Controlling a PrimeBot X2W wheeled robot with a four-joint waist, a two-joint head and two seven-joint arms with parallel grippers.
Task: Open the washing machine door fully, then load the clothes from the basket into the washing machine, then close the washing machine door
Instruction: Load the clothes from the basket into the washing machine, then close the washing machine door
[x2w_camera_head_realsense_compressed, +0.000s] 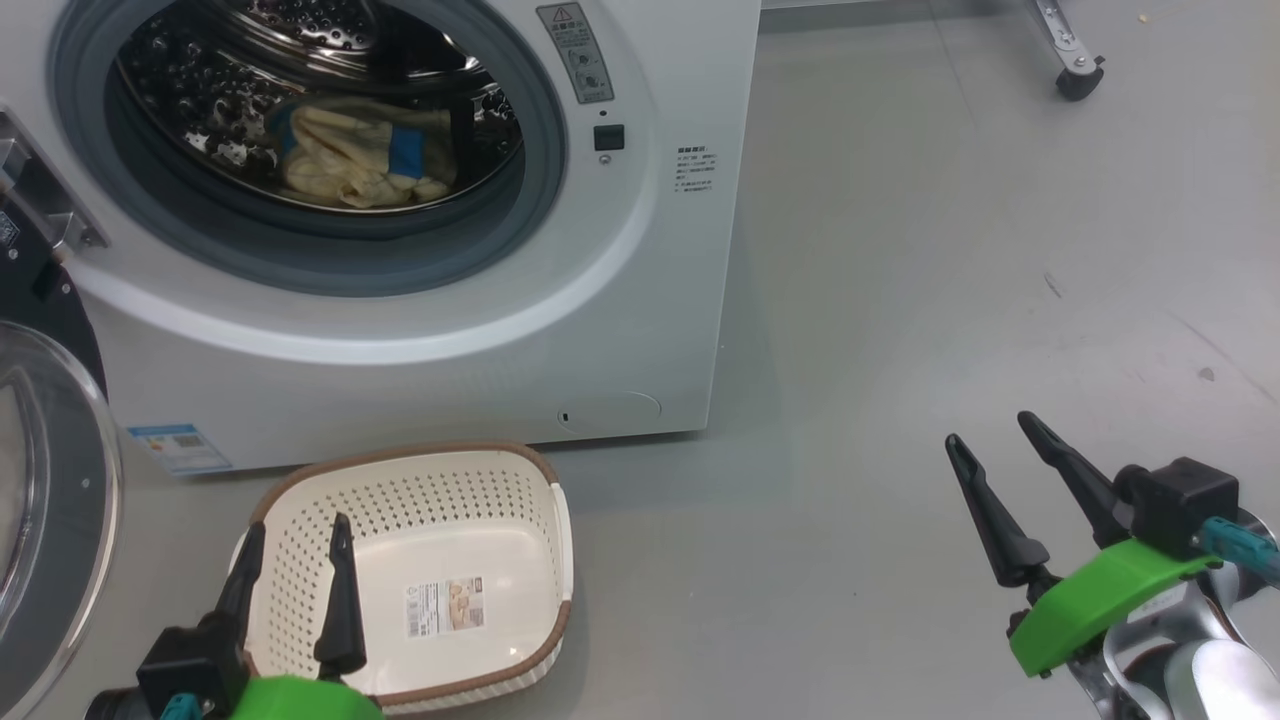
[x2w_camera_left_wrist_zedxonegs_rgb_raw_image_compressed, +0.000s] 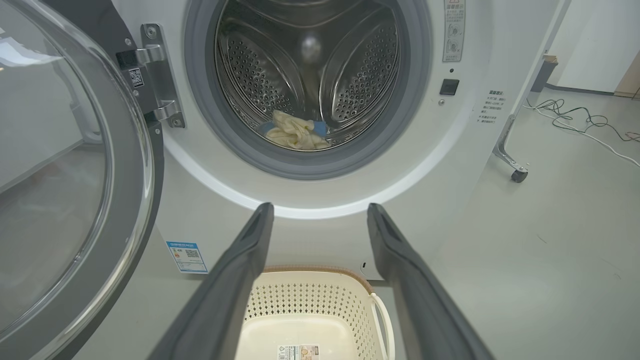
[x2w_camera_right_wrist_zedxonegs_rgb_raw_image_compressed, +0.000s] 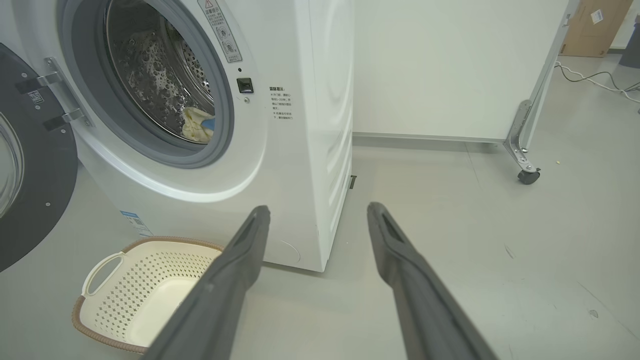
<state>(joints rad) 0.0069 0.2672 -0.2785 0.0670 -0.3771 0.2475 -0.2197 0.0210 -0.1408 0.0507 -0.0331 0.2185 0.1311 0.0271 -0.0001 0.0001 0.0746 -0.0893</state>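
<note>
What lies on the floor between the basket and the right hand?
Nothing: in the head view the stretch of grey floor between the basket and the open right hand is bare.

Washing machine door (x2w_camera_head_realsense_compressed: 40, 500) cut off at the left edge, warning label (x2w_camera_head_realsense_compressed: 575, 52) print illegibly small

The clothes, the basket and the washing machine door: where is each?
the clothes (x2w_camera_head_realsense_compressed: 360, 160): head view, middle of the cream bundle.
the basket (x2w_camera_head_realsense_compressed: 450, 490): head view, perforated back wall.
the washing machine door (x2w_camera_left_wrist_zedxonegs_rgb_raw_image_compressed: 50, 175): left wrist view, glass bowl.
</note>
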